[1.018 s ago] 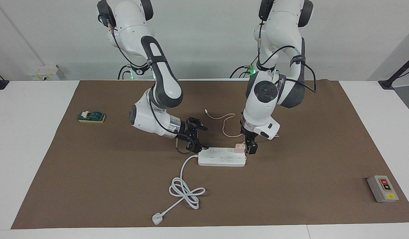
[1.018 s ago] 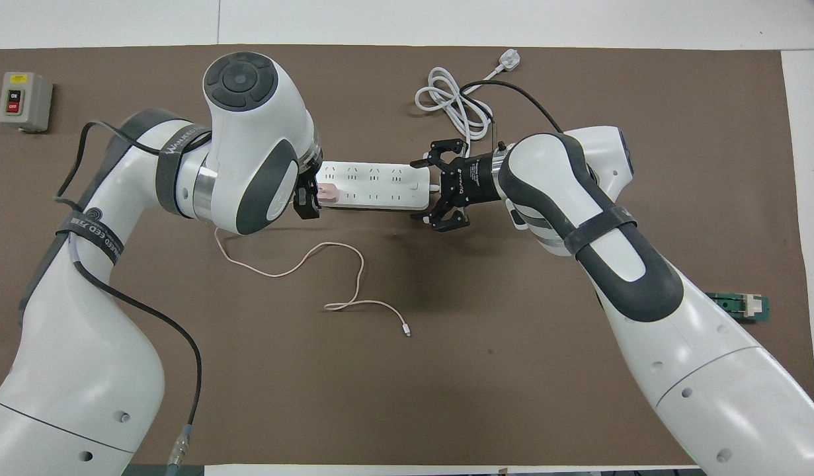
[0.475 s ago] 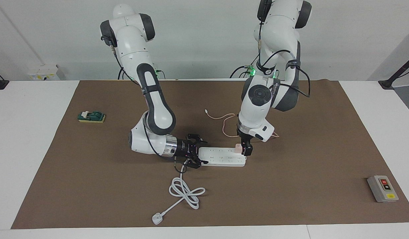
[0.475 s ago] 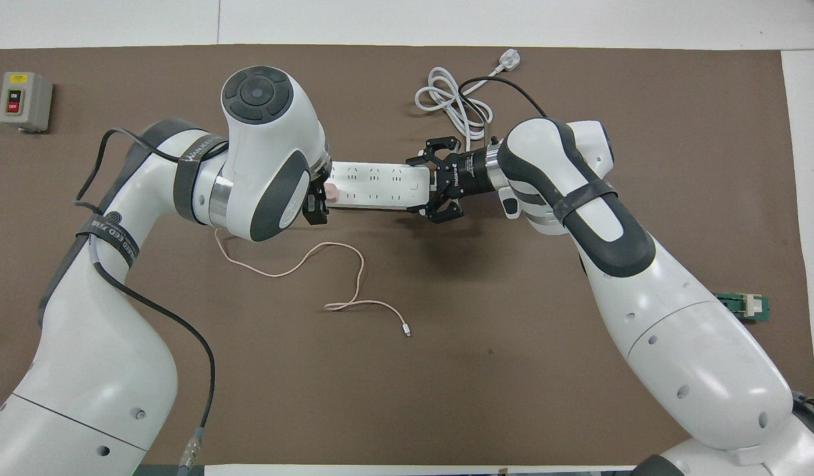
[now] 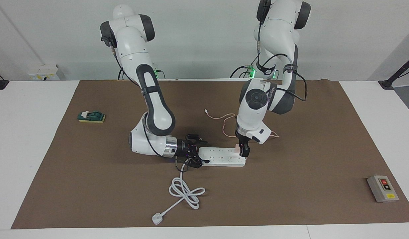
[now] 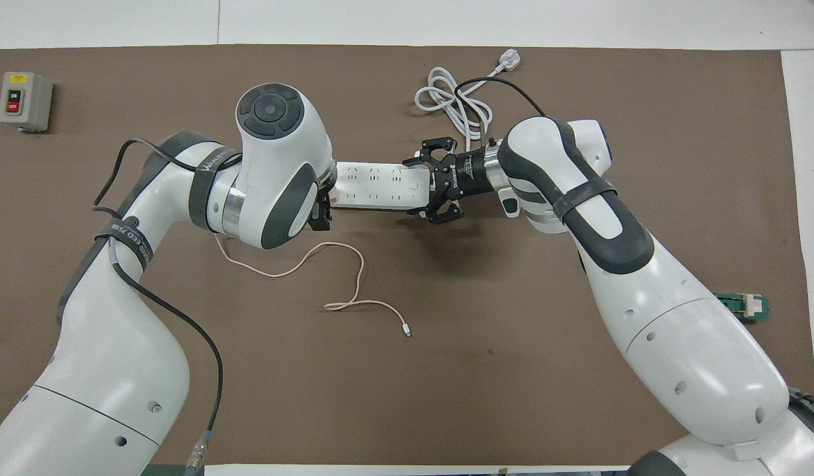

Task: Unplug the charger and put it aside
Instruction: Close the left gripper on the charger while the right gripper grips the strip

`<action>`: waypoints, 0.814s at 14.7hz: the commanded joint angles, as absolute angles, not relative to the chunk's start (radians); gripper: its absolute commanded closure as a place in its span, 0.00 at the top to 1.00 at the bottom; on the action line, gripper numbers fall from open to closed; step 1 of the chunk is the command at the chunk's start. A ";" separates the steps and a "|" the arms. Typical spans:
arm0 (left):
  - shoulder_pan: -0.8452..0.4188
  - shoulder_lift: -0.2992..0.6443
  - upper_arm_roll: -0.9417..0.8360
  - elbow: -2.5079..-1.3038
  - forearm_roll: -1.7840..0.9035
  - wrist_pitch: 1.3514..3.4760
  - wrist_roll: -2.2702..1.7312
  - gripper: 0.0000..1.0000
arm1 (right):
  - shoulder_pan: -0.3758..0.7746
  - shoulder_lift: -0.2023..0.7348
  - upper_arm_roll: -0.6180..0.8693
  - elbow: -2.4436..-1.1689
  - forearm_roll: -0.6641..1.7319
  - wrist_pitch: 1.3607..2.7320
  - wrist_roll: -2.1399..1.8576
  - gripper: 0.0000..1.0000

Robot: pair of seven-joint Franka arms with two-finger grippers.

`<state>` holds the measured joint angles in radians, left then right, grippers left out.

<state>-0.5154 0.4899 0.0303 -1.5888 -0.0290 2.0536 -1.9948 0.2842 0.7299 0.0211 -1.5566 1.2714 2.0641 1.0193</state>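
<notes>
The pale pink charger [image 5: 237,148] sits plugged into the white power strip [image 5: 222,156] at the strip's end toward the left arm's end of the table. In the overhead view only a sliver of the charger [image 6: 333,194] shows beside the left wrist. Its thin pink cable [image 5: 224,127] trails over the mat toward the robots. My left gripper [image 5: 241,150] points down right at the charger. My right gripper [image 5: 197,153] lies low and open, with a finger on each side of the strip's other end [image 6: 416,187].
The strip's thick white cord [image 5: 184,191] lies coiled farther from the robots and ends in a white plug [image 5: 156,218]. A grey switch box [image 5: 382,188] stands at the left arm's end. A green block [image 5: 91,116] lies at the right arm's end.
My right gripper has dropped low and slid onto the strip's end. My left gripper has moved down and closer onto the charger. The charger stays plugged in.
</notes>
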 commanded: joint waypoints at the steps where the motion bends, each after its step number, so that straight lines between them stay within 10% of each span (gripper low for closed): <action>1: -0.532 0.477 0.044 -1.626 -0.021 2.091 -1.971 1.00 | 0.281 0.738 0.026 -1.555 1.295 2.066 0.967 1.00; 12: -0.532 0.469 0.044 -1.660 -0.025 2.138 -1.925 0.99 | 0.304 0.761 0.025 -1.540 1.215 2.092 0.930 1.00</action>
<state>-0.5183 0.4898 0.0303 -1.6211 -0.0288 2.1076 -1.9429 0.2939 0.7338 0.0214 -1.5522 1.2502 2.0679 0.9456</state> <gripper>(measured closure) 0.000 0.000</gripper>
